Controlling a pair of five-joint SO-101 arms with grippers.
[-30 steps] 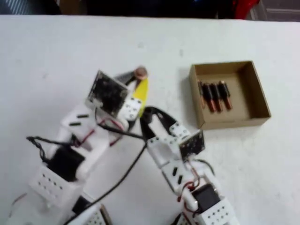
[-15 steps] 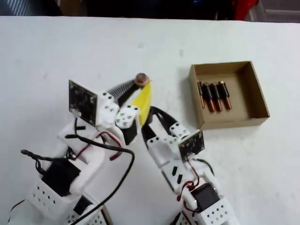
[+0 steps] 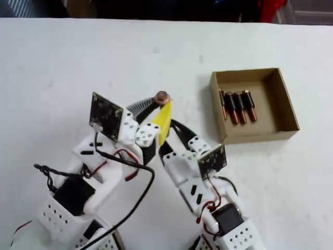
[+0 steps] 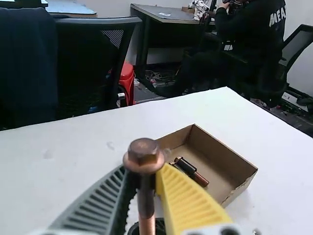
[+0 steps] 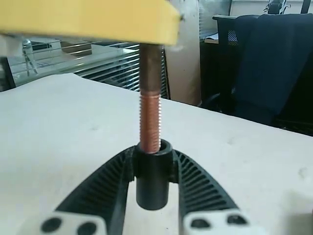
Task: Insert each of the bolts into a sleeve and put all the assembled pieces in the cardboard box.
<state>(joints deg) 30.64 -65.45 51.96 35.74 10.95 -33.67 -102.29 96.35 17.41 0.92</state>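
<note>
My left gripper (image 3: pixel 157 110) (image 4: pixel 145 196) is shut on a copper bolt (image 4: pixel 143 183), held upright with its flanged head (image 3: pixel 162 97) on top, between a grey finger and a yellow finger (image 3: pixel 163 121). Directly below, my right gripper (image 5: pixel 152 185) is shut on a black sleeve (image 5: pixel 152 174), also upright. The bolt's threaded end (image 5: pixel 150 122) sits just inside the sleeve's mouth. The cardboard box (image 3: pixel 287 107) stands to the right on the table with several assembled pieces (image 3: pixel 238 107) lying side by side in it; the box (image 4: pixel 230 164) also shows beyond the bolt.
Both arms crowd the table's front centre, with a black cable (image 3: pixel 132 200) looping between them. White tabletop (image 3: pixel 78 57) stretches open to the left and back. Office chairs (image 4: pixel 93 63) stand beyond the table's far edge.
The left arm has shifted right and toward the front with the bolt, bringing it over the sleeve in the right gripper. The right arm has hardly moved.
</note>
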